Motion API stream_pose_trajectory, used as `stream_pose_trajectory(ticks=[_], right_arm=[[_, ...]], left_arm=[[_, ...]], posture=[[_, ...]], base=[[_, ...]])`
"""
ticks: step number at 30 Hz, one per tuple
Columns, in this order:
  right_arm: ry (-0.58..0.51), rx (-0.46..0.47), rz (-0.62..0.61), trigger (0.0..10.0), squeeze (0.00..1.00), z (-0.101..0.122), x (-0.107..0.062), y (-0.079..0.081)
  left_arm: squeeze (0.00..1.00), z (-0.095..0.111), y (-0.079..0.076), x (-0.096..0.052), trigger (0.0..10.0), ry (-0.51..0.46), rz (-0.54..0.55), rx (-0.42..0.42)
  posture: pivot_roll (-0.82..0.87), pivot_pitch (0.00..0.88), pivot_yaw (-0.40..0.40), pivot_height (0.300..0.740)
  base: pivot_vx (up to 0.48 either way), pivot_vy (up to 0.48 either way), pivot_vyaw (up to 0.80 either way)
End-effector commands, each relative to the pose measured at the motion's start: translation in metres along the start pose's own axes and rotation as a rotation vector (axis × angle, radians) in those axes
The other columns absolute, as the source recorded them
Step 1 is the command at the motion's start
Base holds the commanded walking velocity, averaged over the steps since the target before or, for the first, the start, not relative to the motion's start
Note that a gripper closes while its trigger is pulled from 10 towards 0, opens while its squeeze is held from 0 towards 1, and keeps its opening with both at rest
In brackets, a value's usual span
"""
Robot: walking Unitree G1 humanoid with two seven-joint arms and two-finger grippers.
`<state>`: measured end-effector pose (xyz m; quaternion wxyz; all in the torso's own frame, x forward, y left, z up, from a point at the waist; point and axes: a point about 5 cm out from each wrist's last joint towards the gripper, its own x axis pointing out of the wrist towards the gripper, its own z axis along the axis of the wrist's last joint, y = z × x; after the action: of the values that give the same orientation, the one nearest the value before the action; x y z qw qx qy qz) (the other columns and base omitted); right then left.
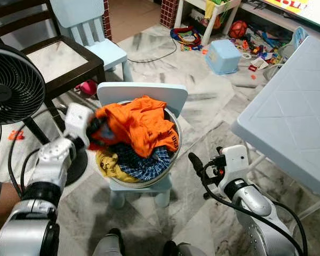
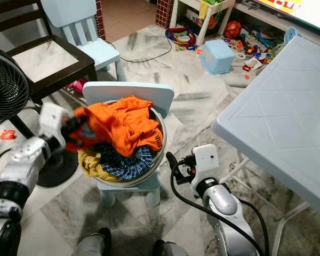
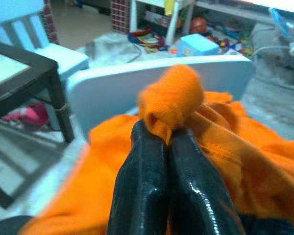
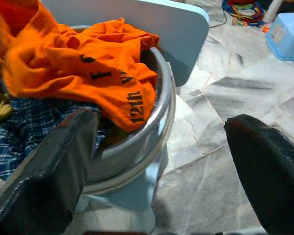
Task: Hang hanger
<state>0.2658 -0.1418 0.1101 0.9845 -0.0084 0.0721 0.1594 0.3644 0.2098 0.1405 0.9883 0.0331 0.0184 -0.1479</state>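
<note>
A round metal basin (image 1: 173,154) sits on the seat of a small pale-blue chair (image 1: 144,95) in the middle of the marble floor (image 1: 213,112), heaped with laundry: an orange shirt (image 1: 141,125) on top, a blue plaid garment (image 1: 144,162) under it and a yellow cloth (image 1: 109,162) at the near left edge. The left claw (image 1: 94,129) is at the left side of the heap, its two black fingers (image 3: 186,196) pressed together and pinching a bunched fold of the orange shirt, which sticks up just past the tips. The right claw (image 1: 198,165) hovers near and to the right of the basin, close to its rim but not touching, with its fingers (image 4: 49,181) spread wide and nothing between them. A black fan (image 1: 13,82) stands at the far left, a dark wooden chair (image 1: 58,58) behind it, and a pale-blue counter (image 1: 293,112) fills the right side. Toys lie scattered on the far floor around a blue box (image 1: 224,56). No hanger can be made out
</note>
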Motion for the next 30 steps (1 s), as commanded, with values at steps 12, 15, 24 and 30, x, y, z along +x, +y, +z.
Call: stream_pose_trajectory(ticks=[12, 15, 24, 30], right_arm=[[0.003, -0.009, -0.011, 10.0, 0.0, 0.0, -0.001, -0.004], [0.005, -0.006, -0.006, 10.0, 0.0, 0.0, -0.002, -0.004], [-0.006, 0.072, 0.045, 10.0, 0.0, 0.003, -0.003, 0.0], [0.014, 0.019, 0.025, 10.0, 0.0, 0.001, -0.002, -0.003]], left_arm=[[0.0, -0.082, -0.087, -0.019, 9.7, 0.311, -0.18, -0.078], [0.0, -0.083, -0.09, -0.019, 10.0, 0.319, -0.176, -0.066], [1.0, -0.075, -0.092, -0.029, 10.0, 0.311, -0.123, 0.115], [1.0, -0.073, -0.097, -0.04, 10.0, 0.322, -0.108, 0.137]], posture=[[0.05, 0.179, -0.108, 0.74], [0.05, 0.179, -0.111, 0.74], [0.05, 0.176, -0.106, 0.74], [0.05, 0.174, -0.103, 0.74]], base=[[0.0, 0.0, 0.0], [0.0, 0.0, 0.0], [0.0, 0.0, 0.0], [0.0, 0.0, 0.0]])
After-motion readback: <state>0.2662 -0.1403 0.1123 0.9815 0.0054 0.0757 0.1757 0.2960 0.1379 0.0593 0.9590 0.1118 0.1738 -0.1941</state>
